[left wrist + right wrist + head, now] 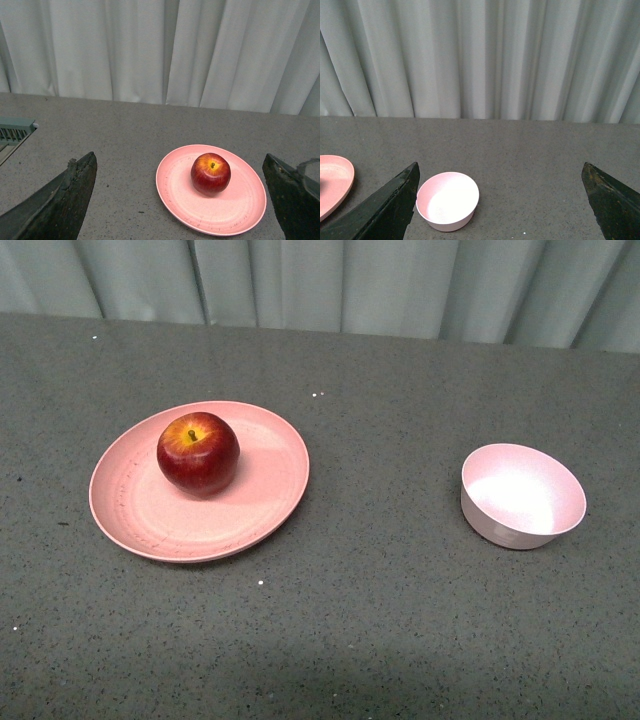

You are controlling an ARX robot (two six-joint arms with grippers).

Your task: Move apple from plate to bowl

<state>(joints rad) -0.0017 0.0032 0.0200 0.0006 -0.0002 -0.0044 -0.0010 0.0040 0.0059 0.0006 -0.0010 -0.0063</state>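
A glossy dark-red apple [198, 452] with a yellow patch round its stem sits upright on the wide salmon-pink plate [262, 498], at the table's left. The small pale-pink bowl [523, 495] stands empty at the right, well apart from the plate. Neither arm shows in the front view. In the left wrist view the apple [210, 173] rests on the plate [245, 210], ahead of my open left gripper [182, 200]. My right gripper [500, 200] is open too, with the bowl [447, 200] ahead of it near one finger and the plate's edge [335, 182] at the picture's side.
A grey speckled table [380, 620] carries everything. Pale curtains [320, 285] hang along its far edge. A teal slatted object [15, 132] lies at the side of the left wrist view.
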